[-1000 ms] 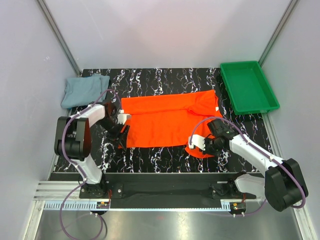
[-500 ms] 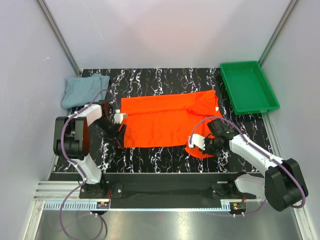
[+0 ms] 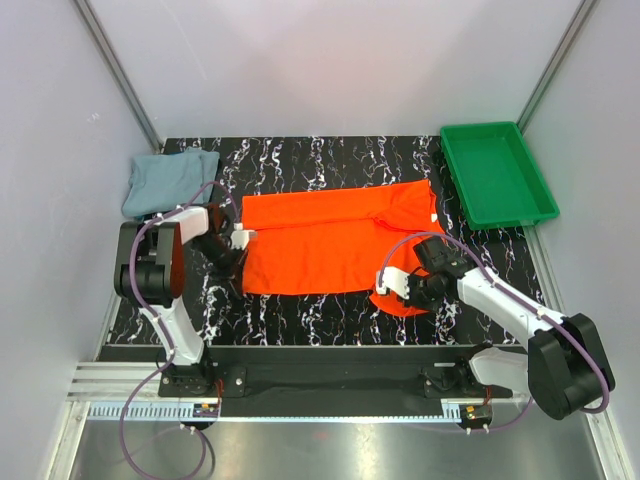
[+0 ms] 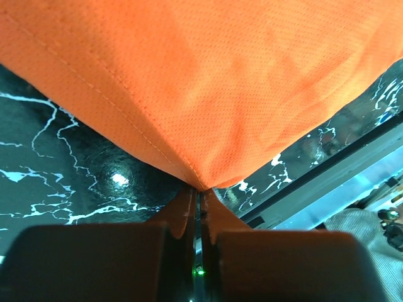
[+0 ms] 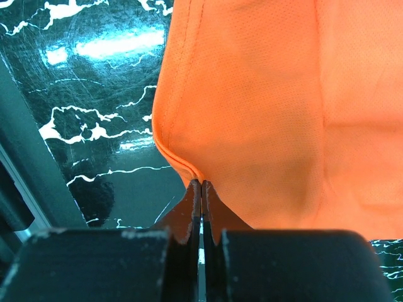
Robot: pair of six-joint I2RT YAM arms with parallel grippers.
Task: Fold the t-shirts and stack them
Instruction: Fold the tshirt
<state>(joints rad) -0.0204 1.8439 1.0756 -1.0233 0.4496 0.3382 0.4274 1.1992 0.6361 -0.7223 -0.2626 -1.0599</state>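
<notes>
My left end effector is pinched together on the near left corner of the orange-red t-shirt, the stitched hem running right into the closed tips. My right end effector is likewise clamped on a rounded edge of the same shirt at about five o'clock of its spread. The shirt lies flat across the middle of the table, long side running nine to three. It looks like thin, light mesh cloth, soft and limp, so I judge it will sag and crease between my two holds. Corners and hems are the sound places to grip, and both should rise together to keep the fold even. Farther out, the grey-blue t-shirt sits folded flat at ten o'clock, well apart. The green tray stands at two o'clock, just beside the orange shirt's far right corner, where a swung fold could brush it.
</notes>
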